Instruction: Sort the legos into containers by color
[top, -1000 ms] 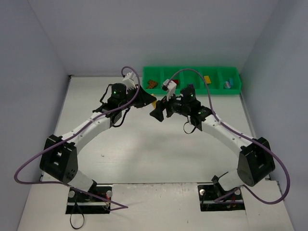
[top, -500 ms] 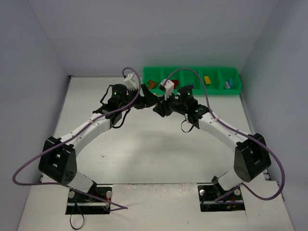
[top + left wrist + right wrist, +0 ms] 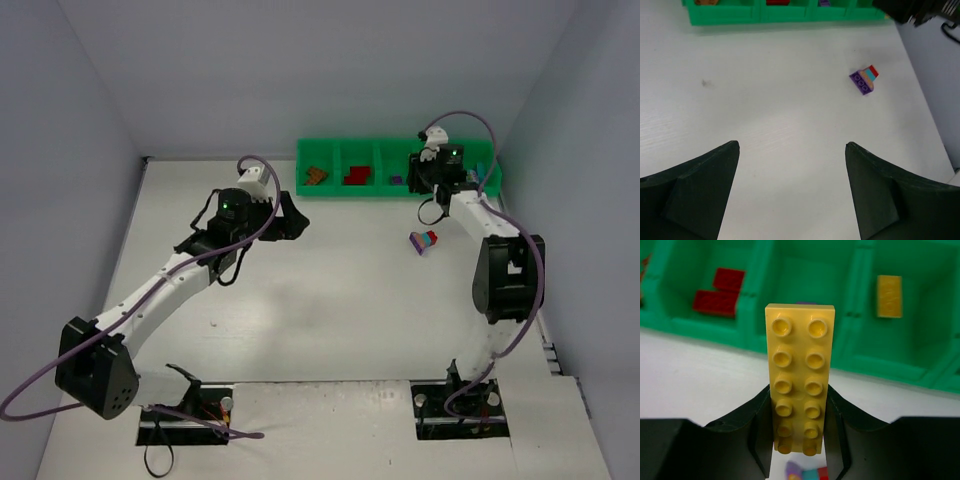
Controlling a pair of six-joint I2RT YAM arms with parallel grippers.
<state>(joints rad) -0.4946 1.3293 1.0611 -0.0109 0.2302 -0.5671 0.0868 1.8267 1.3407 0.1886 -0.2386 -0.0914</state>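
Yellow brick [image 3: 799, 355], seemingly light, rigid, slick: pinched by long flanks in right gripper [image 3: 799, 407]; left gripper [image 3: 791, 147] agape, empty.

Bright even diffuse light, soft faint shadows on table [image 3: 330, 300], tray [image 3: 880, 365] blurred in right wrist view

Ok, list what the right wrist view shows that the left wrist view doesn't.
Only right wrist: the right gripper shut on a long yellow brick, and a second yellow brick lying in a compartment of the green tray. Only left wrist: the left gripper, open. Both: the tray, the red bricks in it, and the mixed purple stack on the table.
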